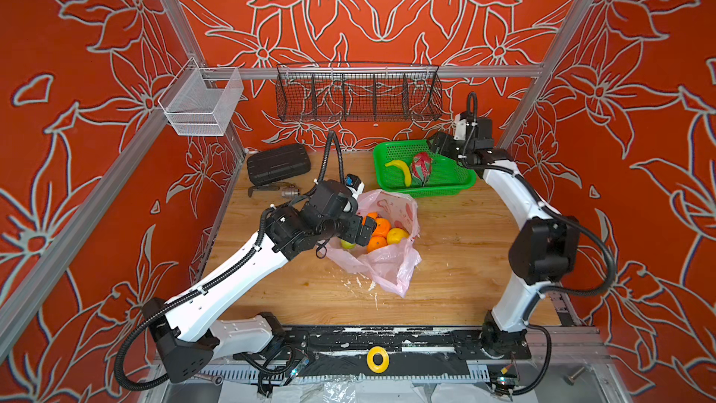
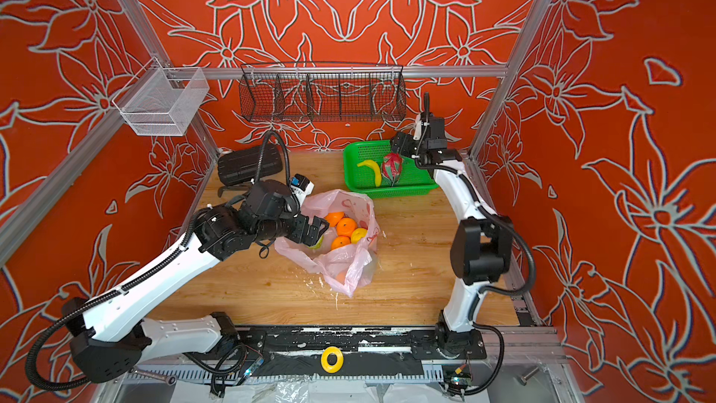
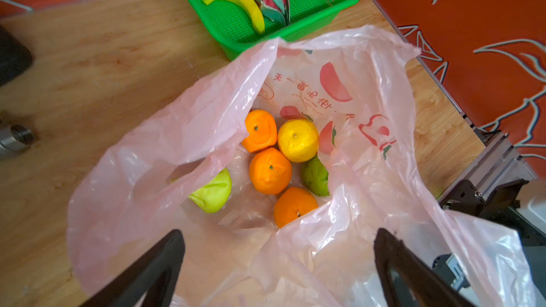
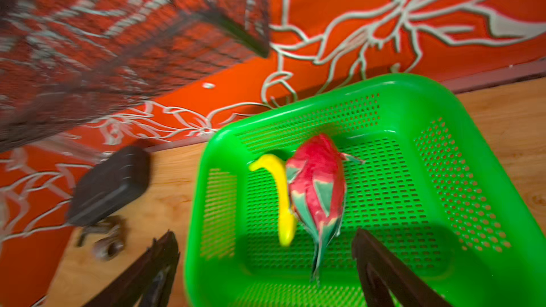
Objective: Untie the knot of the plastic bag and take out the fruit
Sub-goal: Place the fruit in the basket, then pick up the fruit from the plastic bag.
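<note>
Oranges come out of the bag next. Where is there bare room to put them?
Bare: the table between the plastic bag and the right arm, the strip in front of the bag, and the green basket floor beside the dragon fruit. Crowded: the far left corner, holding the black case and metal fitting.

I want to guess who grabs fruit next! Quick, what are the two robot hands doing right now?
Left gripper: open, empty, at the plastic bag's mouth.
Right gripper: open, empty, near the green basket.
</note>
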{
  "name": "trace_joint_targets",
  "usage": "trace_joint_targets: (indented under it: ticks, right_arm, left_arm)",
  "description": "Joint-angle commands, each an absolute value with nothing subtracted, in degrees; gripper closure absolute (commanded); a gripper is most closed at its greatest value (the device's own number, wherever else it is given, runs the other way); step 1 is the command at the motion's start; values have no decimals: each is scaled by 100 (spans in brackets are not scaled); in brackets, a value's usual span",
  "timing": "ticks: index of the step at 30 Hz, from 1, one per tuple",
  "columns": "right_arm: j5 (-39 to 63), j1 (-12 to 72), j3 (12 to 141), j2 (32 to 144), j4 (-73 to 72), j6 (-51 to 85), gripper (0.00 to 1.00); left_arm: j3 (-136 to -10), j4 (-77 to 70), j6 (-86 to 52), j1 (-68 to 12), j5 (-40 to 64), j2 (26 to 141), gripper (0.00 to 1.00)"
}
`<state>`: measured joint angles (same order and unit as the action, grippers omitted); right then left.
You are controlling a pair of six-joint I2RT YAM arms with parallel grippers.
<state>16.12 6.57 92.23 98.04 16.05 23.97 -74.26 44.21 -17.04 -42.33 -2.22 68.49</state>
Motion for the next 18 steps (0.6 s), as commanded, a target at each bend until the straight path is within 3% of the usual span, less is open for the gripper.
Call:
trace_joint_targets:
  ticks: [1,7,12,18]
  right_arm:
    - [2205,1000,8598,8945,1456,2267,7]
    - [2180,1873,7536,7457,1647,1952,8]
    - [2525,2511,6715,6462,1621,2039,15]
    - [2851,3241,6554,5953,1906,1920,22]
  left_arm:
    - [-7213,4670,-2445,-4206,-294,6585,1]
    - [-6747,5003,-3320,-4153,-725,5998,3]
    - [-6201,5163,-4338,-3985,-910,5187,4]
    - [-5472,5069,-4787,-3319,-125,4800,6]
